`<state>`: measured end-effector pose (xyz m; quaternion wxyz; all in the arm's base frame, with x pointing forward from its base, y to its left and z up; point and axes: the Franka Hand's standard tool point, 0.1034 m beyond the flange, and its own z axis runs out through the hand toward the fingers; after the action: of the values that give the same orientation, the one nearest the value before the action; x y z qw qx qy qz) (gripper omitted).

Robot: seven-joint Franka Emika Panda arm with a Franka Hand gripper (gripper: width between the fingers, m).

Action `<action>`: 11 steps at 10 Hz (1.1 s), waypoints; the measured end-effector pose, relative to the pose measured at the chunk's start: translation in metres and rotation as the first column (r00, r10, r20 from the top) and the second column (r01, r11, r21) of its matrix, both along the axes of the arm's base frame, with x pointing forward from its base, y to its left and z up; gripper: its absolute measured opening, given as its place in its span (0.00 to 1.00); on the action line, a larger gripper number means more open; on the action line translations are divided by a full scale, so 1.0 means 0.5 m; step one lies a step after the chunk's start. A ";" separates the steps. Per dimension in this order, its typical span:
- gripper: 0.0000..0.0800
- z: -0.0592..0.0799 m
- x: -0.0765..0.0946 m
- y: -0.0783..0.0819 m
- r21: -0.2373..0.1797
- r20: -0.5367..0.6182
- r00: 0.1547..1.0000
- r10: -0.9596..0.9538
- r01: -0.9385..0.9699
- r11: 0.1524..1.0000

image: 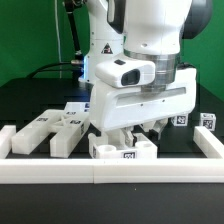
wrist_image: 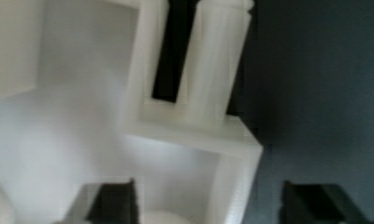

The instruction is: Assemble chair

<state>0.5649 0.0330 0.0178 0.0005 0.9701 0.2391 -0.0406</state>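
Note:
The chair lies as loose matte white pieces on the black table. A white U-shaped piece with a tag (image: pixel 123 149) stands just behind the front rail, right under my gripper (image: pixel 143 133). In the wrist view a white piece with two upright bars (wrist_image: pixel 187 120) fills the middle. My gripper (wrist_image: pixel 214 203) straddles its lower end. The dark fingers (wrist_image: pixel 109 203) stand wide apart, and a thin dark gap shows between the piece and the other finger. More white pieces with tags lie at the exterior view's left (image: pixel 48 131). Two small tagged cubes (image: pixel 181 120) sit at its right.
A long low white border rail (image: pixel 110 170) runs along the front, with a side rail running back at the exterior view's right (image: pixel 212 146). The arm's white body (image: pixel 140 70) hides the middle of the table. Cables hang at the back left.

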 end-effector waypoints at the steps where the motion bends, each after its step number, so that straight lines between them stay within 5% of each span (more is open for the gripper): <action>1: 0.31 0.000 0.000 0.000 0.000 0.000 1.000 0.000 0.000 1.000; 2: 0.14 0.000 0.000 0.000 0.000 0.000 1.000 0.000 0.000 1.000; 4: 0.04 0.000 0.000 0.000 0.000 0.000 1.000 0.000 0.000 1.000; 11: 0.04 0.000 0.000 0.003 -0.003 0.001 0.999 -0.032 0.032 0.999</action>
<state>0.5649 0.0347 0.0179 0.0012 0.9738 0.2235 -0.0406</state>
